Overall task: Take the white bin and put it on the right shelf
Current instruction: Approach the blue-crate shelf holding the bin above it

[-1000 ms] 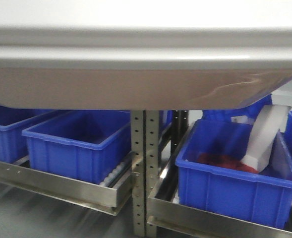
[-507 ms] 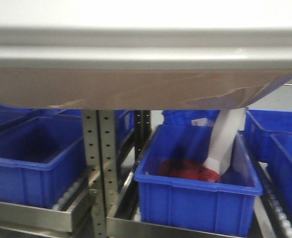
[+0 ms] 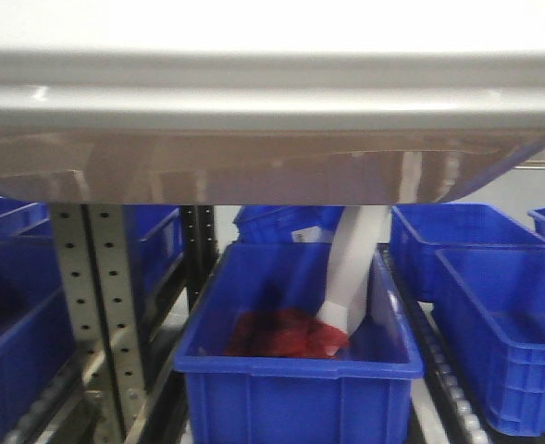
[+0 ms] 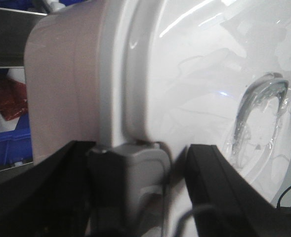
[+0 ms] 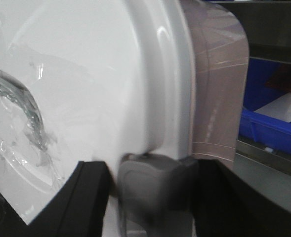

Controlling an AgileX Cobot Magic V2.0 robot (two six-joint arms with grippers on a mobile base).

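We take the centre crate (image 3: 295, 370) as our mark. The bin (image 3: 253, 111) hangs above and before it. In it lie a bundle (image 3: 286, 335) and a leaning carton (image 3: 351, 268). Left of it stands an upright (image 3: 96, 305), and beyond that a left crate (image 3: 13, 361). To its right sits a right crate (image 3: 513, 351), and behind it a rear crate (image 3: 277, 222).

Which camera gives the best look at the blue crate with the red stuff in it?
The front-facing view: the blue crate sits centred below the white bin, red contents visible. Both wrist views are filled by the bin; each catches only an edge sliver of a blue crate with something red, possibly the same one.
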